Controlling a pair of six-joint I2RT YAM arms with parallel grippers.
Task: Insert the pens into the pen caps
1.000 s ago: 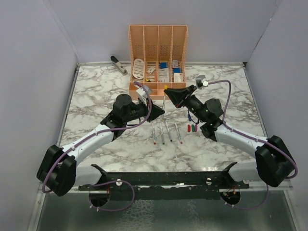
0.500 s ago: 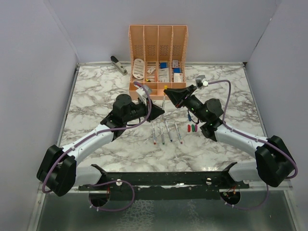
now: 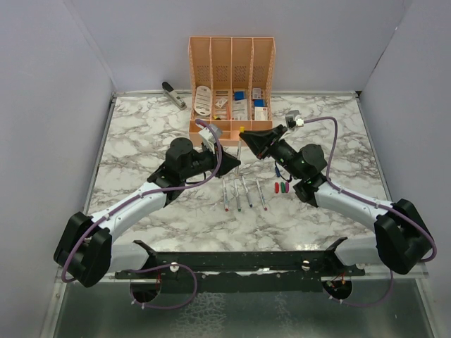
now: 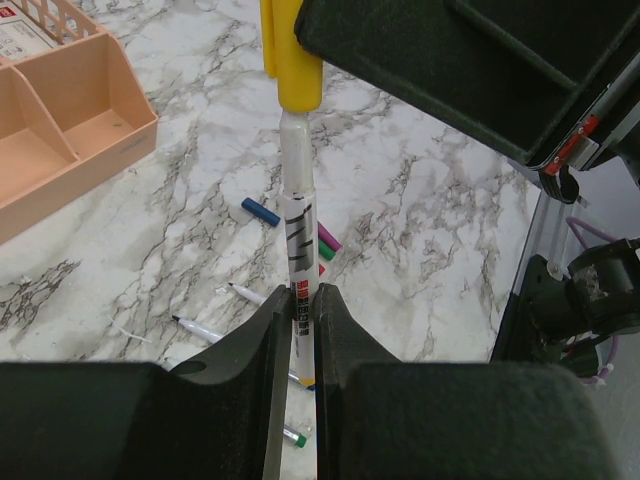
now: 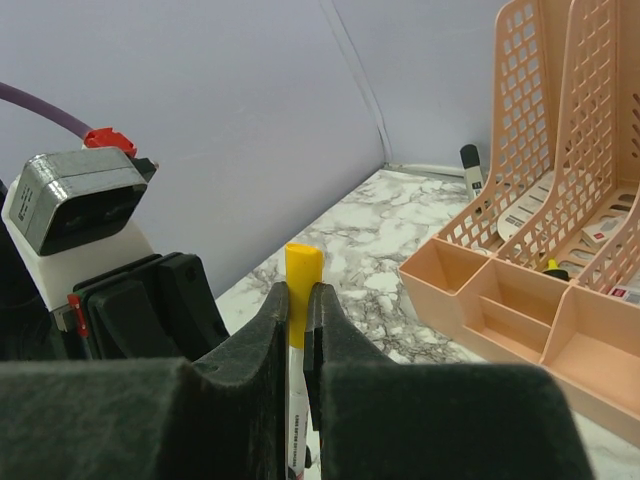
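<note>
Since second ago: pen (image 4: pixel 297 250) in same spot above table centre, arms barely shifted. Long axis steep, top end inside yellow cap (image 4: pixel 292 60), lower barrel clamped by left gripper (image 4: pixel 297 310). Cap pinched in right gripper (image 5: pixel 297 303). Orange organizer (image 3: pixel 231 84) just beyond; four loose pens (image 3: pixel 243 191) beneath; open marble table (image 3: pixel 141 134) either side.

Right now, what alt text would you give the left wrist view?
The left gripper is shut on a pen whose top end sits in a yellow cap. Beyond on the marble table lie a blue cap, loose pens and an orange organizer.
</note>
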